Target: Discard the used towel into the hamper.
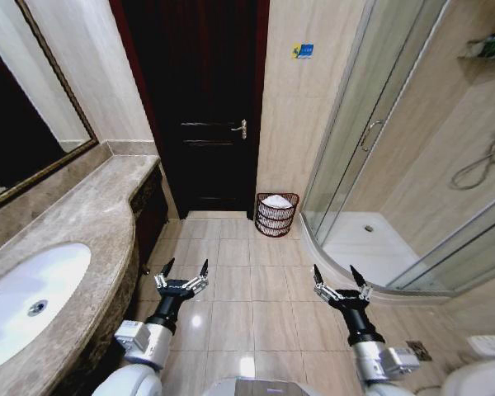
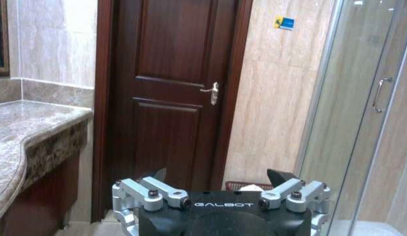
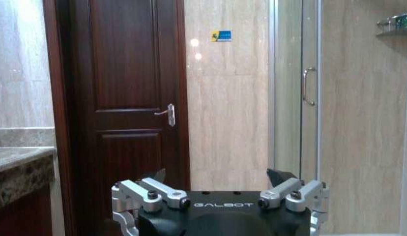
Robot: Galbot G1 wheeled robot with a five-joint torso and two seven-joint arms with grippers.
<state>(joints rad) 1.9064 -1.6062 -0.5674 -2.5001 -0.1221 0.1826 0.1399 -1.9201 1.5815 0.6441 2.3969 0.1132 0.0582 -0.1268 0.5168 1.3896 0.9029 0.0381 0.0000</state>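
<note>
Head view: my left gripper (image 1: pixel 182 275) and right gripper (image 1: pixel 340 282) hang low over the floor tiles, fingers spread apart, holding nothing. The hamper (image 1: pixel 276 214) stands far ahead beside the door (image 1: pixel 200 99), something white inside, likely the towel. I judge the drop done; the hamper's depths are hidden.

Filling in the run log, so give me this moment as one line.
left gripper: open, empty, over floor | right gripper: open, empty | hamper: by door, white towel inside
</note>
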